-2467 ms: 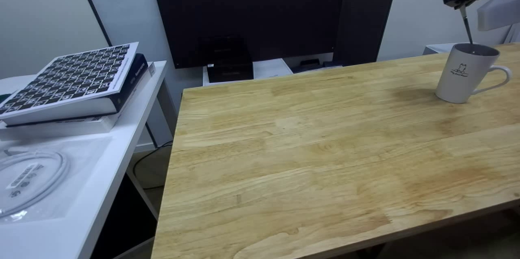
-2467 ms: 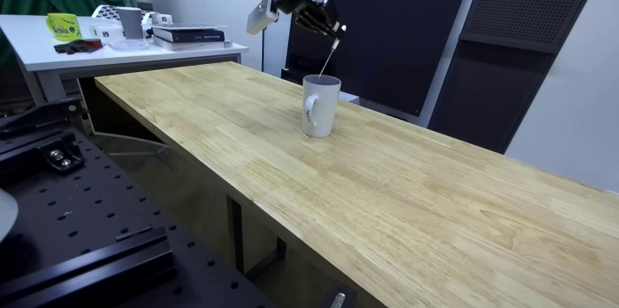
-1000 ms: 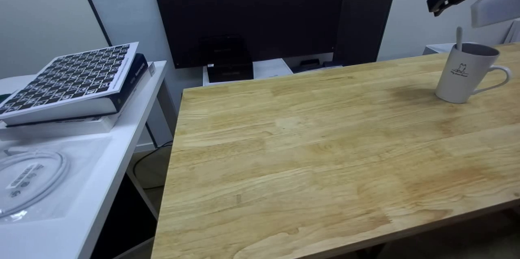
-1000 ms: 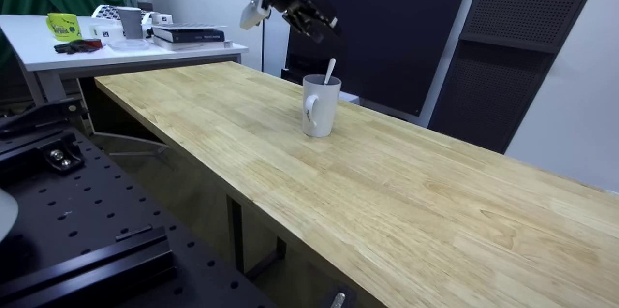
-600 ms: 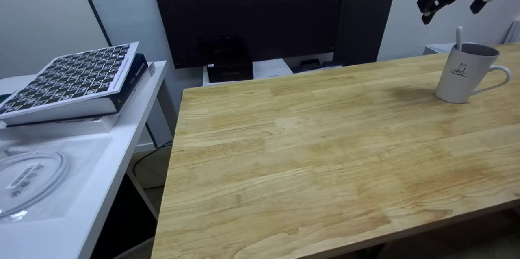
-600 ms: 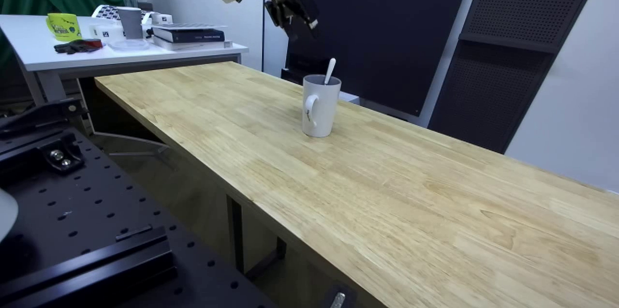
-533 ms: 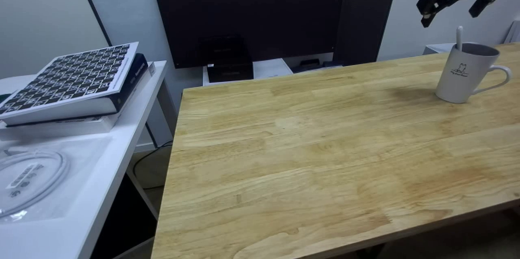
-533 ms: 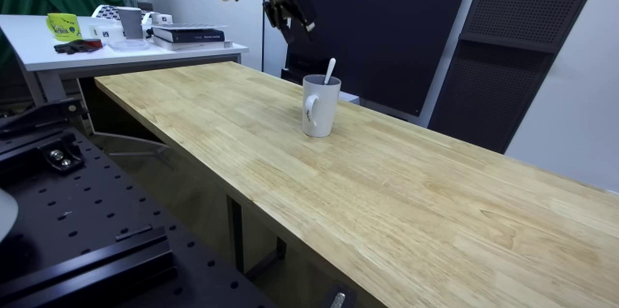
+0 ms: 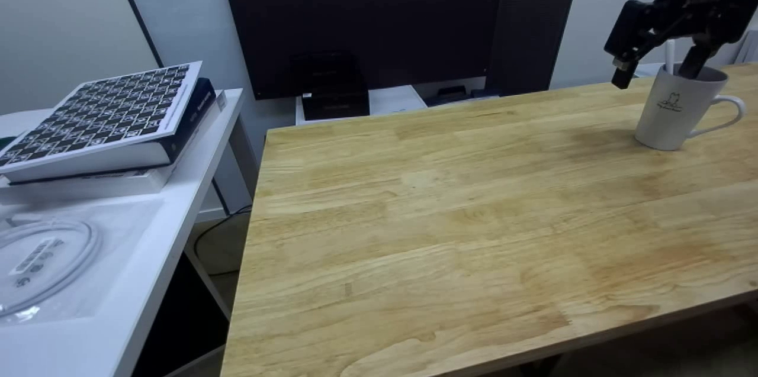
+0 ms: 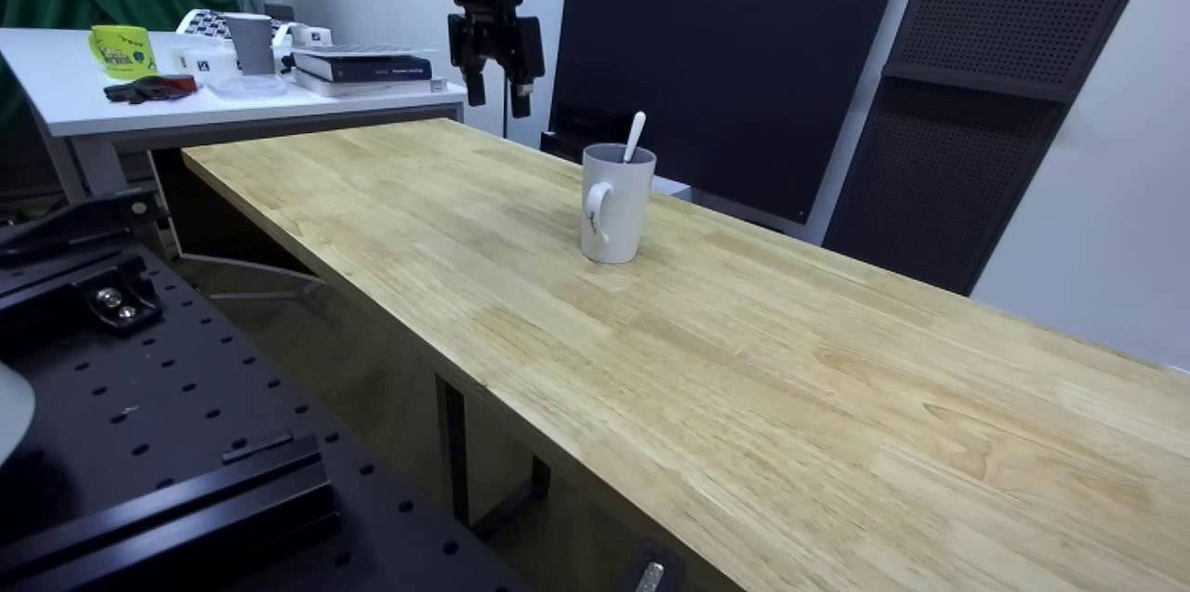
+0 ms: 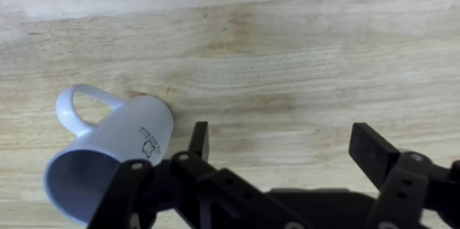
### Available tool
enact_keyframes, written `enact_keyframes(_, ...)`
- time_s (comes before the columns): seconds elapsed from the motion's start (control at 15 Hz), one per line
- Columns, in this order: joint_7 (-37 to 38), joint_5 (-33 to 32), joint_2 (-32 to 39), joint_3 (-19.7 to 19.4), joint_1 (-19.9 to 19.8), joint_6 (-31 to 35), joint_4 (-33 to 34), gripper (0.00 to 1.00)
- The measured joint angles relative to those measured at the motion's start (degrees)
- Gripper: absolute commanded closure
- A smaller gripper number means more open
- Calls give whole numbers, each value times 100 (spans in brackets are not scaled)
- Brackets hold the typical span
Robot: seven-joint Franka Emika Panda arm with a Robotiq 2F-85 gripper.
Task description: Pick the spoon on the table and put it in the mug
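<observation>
You're hovering, jaws spread wide and gripping nothing; in an exterior view the mug [image 10: 626, 206] is standing at your four o'clock, the spoon [image 10: 634, 138] leaning inside toward one. Open counter [image 10: 837, 369] is stretching beyond toward four, its far edge running near the mug.

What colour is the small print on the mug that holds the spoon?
The small print is black, on the pale mug; the wrist view shows it best.
</observation>
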Motion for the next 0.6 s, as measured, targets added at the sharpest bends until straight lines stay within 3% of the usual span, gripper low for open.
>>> enact_keyframes(0.2, -1275, 1170, -31, 517, -427, -804, 211, 0)
enact_keyframes(0.4, -2521, 2382, -155, -46, 147, -1483, 478, 0)
enact_keyframes(0.6, -2641, 2536, -190, -193, 381, -1609, 544, 0)
